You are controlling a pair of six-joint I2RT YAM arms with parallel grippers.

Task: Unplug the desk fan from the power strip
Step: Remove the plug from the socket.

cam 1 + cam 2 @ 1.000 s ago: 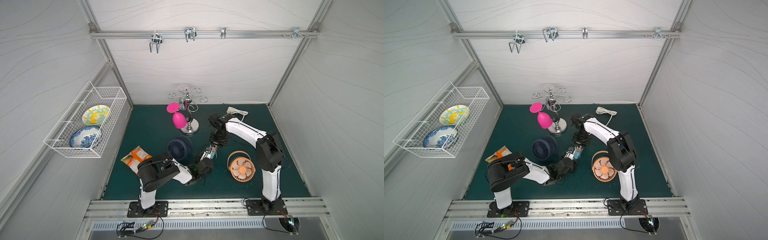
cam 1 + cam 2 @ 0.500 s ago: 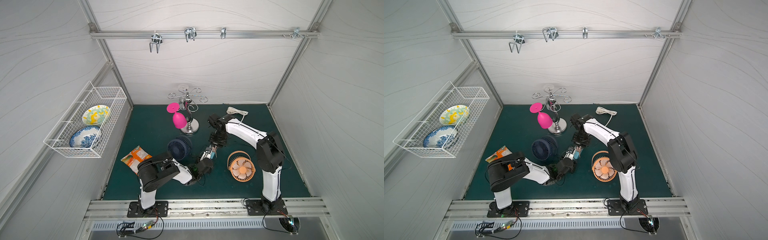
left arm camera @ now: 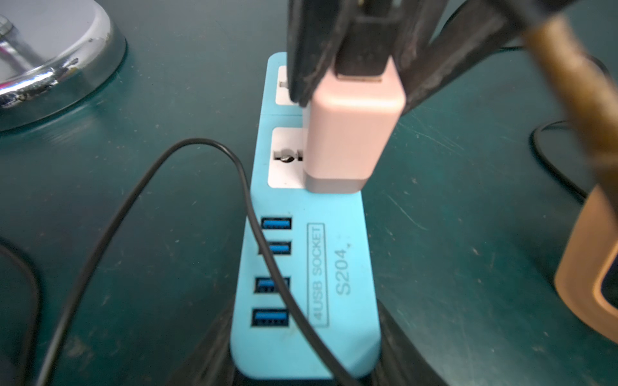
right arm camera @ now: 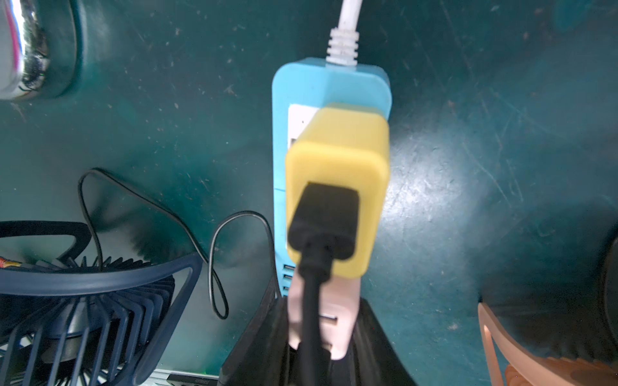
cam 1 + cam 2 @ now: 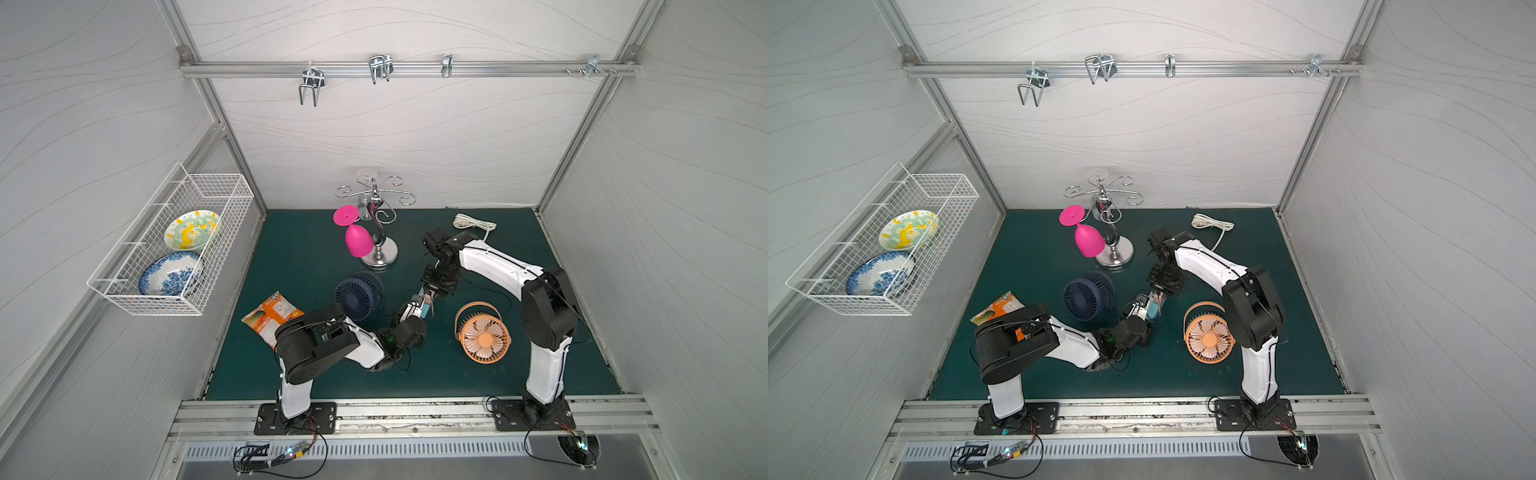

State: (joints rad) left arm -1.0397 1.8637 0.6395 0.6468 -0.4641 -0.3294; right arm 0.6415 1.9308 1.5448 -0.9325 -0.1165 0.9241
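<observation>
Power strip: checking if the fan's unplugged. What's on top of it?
A pink adapter stands over one white socket, pinched by the right gripper; a thin black cable crosses the USB ports. The adapter's prongs are covered, so seating is unclear.

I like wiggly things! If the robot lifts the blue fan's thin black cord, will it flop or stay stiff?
Probably floppy: the thin black cord lies in loose loops on the mat and drapes over the power strip. It likely weighs little and would trail after the pink plug rather than hold a shape.
</observation>
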